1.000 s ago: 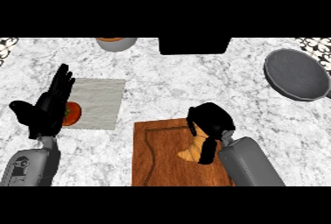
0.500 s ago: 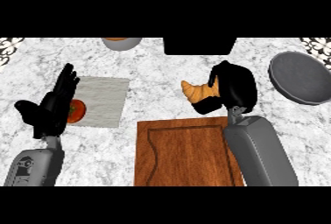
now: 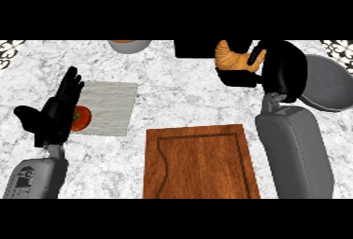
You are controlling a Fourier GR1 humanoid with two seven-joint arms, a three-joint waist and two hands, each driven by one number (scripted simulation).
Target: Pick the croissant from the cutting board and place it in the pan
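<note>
Head view looks steeply down on a white-and-grey marble counter (image 3: pixel 186 93) that fills the scene, with a patterned strip showing at both far corners. Next in size, the wooden cutting board (image 3: pixel 200 161) lies near the middle at the near edge, its grooved top bare. At the far right sits the round grey pan (image 3: pixel 329 84), partly hidden behind the right forearm. Left of centre a pale grey cloth (image 3: pixel 110 107) lies flat on the marble, and a red, tomato-like thing (image 3: pixel 80 118) rests at its left edge. A dark box (image 3: pixel 196 49) and a grey bowl (image 3: pixel 130 45) stand along the far edge.

Over the far side, the right hand (image 3: pixel 279 70) is clamped round the croissant (image 3: pixel 234 58), holding it above the counter just left of the pan and well beyond the board. Resting at the left, the left hand (image 3: pixel 59 114) has its fingers straight and together.
</note>
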